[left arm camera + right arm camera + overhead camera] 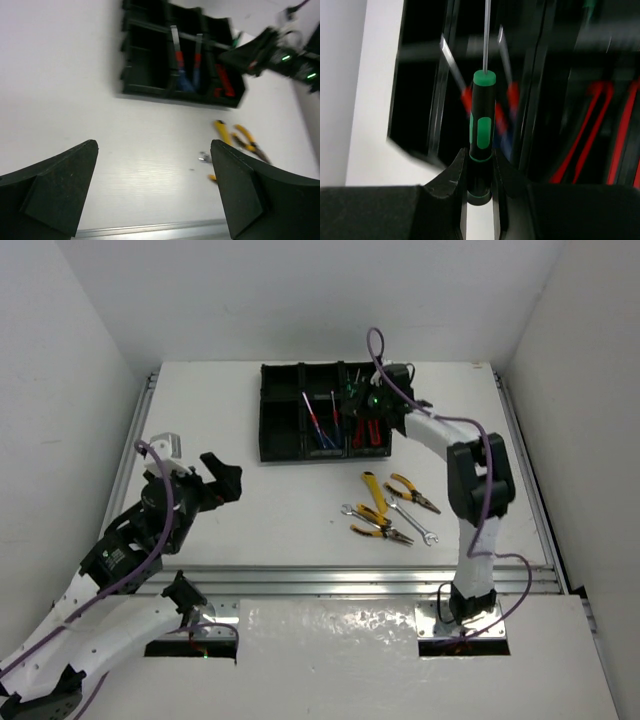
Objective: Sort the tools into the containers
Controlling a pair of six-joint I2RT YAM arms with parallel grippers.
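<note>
One black-green screwdriver is clamped by the right gripper over the organiser tray; two screwdrivers are laid inside, seemingly two pliers before it. The left gripper is spread open.

We look down on a flat white matte tabletop, boxed in by plain white panel walls at back, left and right. Silver aluminium rails edge it. We find the light soft and even.

Tray — matt black plastic; screwdriver — smooth plastic handle, metal shaft.
</note>
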